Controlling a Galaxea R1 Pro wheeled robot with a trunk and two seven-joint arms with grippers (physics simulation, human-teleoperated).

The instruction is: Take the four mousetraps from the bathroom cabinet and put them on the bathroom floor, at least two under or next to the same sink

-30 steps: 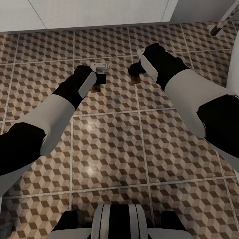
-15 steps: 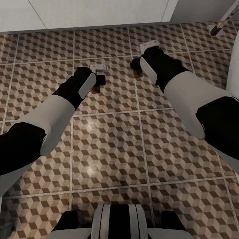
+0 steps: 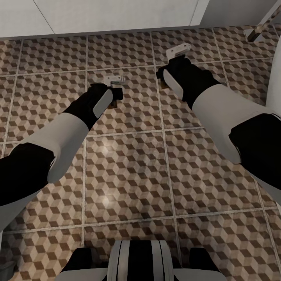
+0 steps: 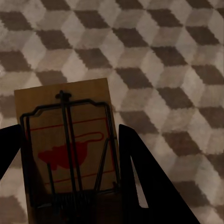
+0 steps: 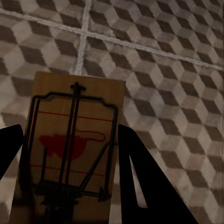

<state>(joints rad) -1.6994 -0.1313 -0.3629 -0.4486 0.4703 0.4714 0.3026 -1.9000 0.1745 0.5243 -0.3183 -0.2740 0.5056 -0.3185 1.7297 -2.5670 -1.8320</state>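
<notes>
Tiles patterned with brown, beige and grey cubes and pale grout lines make up the bathroom floor (image 3: 128,171), which runs from the lower edge of the head view up to a pale wall base along the upper edge. At the lower centre sits the robot's black-and-white striped trunk (image 3: 138,261).

Both arms reach from the lower corners toward the upper middle of the frame. The left tool (image 3: 115,93) sits left of centre. In the left wrist view its two dark fingers (image 4: 140,172) flank a small flat tan wooden mousetrap with dark wire parts and a red mouse print (image 4: 70,154), closed against the board's long edges just above the cube tiles. A sliver of that board shows under the tool in the head view (image 3: 113,104).

The right tool (image 3: 160,76) lies farther up and right of centre. In the right wrist view its fingers (image 5: 140,177) likewise grip a second tan wooden mousetrap of the same kind (image 5: 70,149), with a crossing of grout lines (image 5: 84,35) beyond the board's far end.

At the right edge of the head view curves a smooth white fixture (image 3: 275,82); whether it is the sink cannot be told.
</notes>
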